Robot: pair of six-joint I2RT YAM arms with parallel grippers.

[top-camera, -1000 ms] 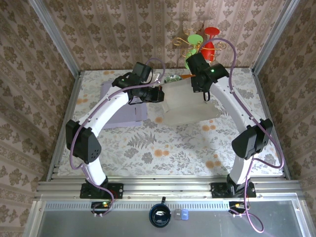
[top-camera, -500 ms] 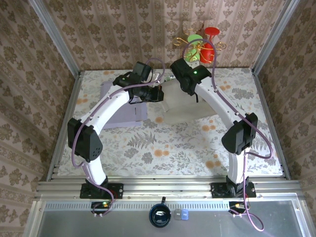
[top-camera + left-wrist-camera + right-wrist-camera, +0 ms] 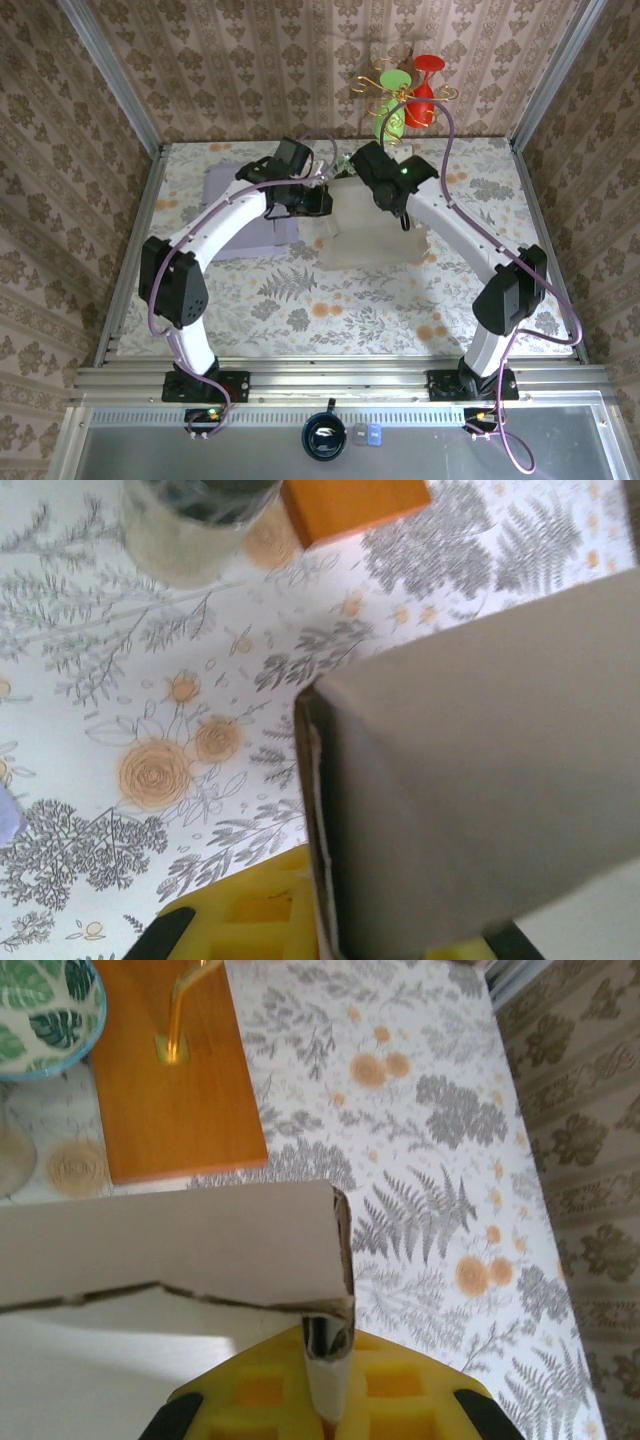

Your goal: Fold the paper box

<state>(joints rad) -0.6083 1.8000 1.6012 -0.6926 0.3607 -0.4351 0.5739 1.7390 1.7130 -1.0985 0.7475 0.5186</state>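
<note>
Right tool (image 3: 328,1390) swung left over paper box (image 3: 365,240); it and left tool (image 3: 318,203) pinch box edges shut; cardboard light, creasable.

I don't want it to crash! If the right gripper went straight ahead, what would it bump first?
The right gripper is shut on an edge of the pale brown paper box, so that comes first. Past it, probably the flat orange wooden board.
</note>
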